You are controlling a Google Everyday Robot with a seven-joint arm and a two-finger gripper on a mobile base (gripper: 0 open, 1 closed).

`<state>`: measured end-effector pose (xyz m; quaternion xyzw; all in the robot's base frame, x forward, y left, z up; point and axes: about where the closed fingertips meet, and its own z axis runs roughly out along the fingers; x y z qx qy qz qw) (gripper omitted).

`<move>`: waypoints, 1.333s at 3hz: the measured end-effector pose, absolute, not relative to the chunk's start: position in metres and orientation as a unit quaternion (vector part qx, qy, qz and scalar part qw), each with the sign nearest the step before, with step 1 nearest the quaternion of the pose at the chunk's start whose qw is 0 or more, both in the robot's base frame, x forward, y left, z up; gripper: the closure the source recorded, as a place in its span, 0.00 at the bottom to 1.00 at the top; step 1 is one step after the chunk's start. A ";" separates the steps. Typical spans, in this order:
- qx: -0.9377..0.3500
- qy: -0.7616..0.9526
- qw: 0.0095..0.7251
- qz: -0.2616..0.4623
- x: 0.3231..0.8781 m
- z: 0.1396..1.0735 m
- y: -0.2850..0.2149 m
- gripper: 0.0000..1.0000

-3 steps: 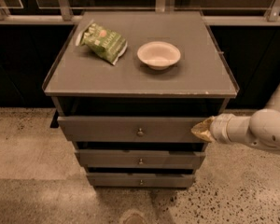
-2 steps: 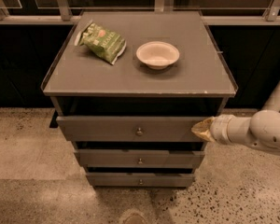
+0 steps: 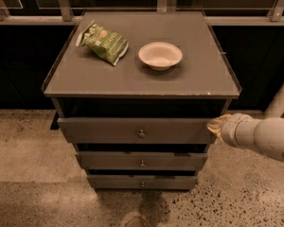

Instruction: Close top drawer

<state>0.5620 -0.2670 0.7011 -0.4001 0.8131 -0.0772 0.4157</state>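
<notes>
The top drawer (image 3: 132, 130) is a dark grey drawer with a small round metal knob (image 3: 141, 134) centred on its front. It stands pulled out from the cabinet, with a dark gap above its front. My gripper (image 3: 215, 126) reaches in from the right on a white arm and sits just off the right end of the drawer front. Two narrower grey drawers, the middle one (image 3: 141, 161) and the bottom one (image 3: 142, 182), sit below and are also slightly out.
On the cabinet top (image 3: 199, 77) lie a green snack bag (image 3: 104, 41) at the left and a white bowl (image 3: 160, 55) in the middle. Speckled floor (image 3: 28, 174) surrounds the cabinet. A dark glazed wall with metal rails (image 3: 236, 20) runs behind.
The view is unchanged. The gripper has moved slightly right and up, off the top drawer front. The drawer's position looks unchanged.
</notes>
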 end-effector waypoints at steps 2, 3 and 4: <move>-0.370 0.817 0.429 -0.104 0.558 0.722 -0.275 0.58; -0.370 0.817 0.429 -0.104 0.558 0.722 -0.275 0.35; -0.370 0.817 0.429 -0.104 0.558 0.722 -0.275 0.11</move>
